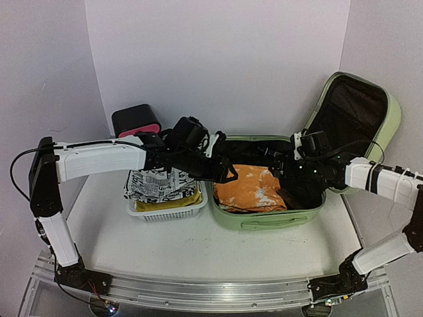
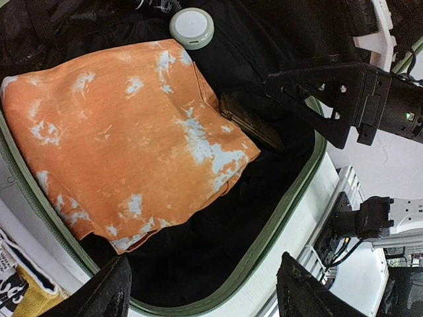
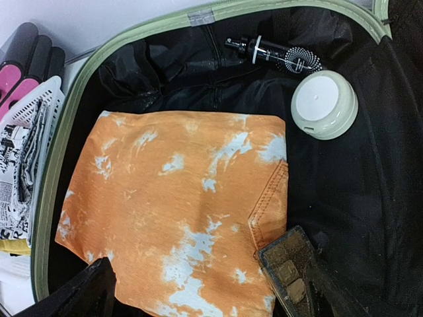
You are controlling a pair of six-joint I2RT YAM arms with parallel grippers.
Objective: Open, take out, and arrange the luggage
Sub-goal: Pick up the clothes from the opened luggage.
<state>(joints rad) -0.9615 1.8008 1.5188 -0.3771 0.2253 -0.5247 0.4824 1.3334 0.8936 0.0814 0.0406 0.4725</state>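
The luggage (image 1: 264,221) lies open, its lid (image 1: 362,115) propped up at the right. Inside, a folded orange tie-dye garment (image 1: 250,188) rests on the black lining (image 3: 357,191). My left gripper (image 1: 230,173) hangs open over the case's left part, near its front rim (image 2: 277,231); between the fingers (image 2: 99,294) there is only lining. My right gripper (image 1: 285,173) is open low above the garment (image 3: 192,198). Its right finger (image 3: 340,290) is beside a dark brown palette (image 3: 285,264).
A round pale-green jar (image 3: 324,104) and a small black bottle (image 3: 264,49) lie at the case's back. A white basket (image 1: 168,212) with patterned and yellow cloth stands left of the luggage. Behind it is a black box with pink fronts (image 1: 135,120).
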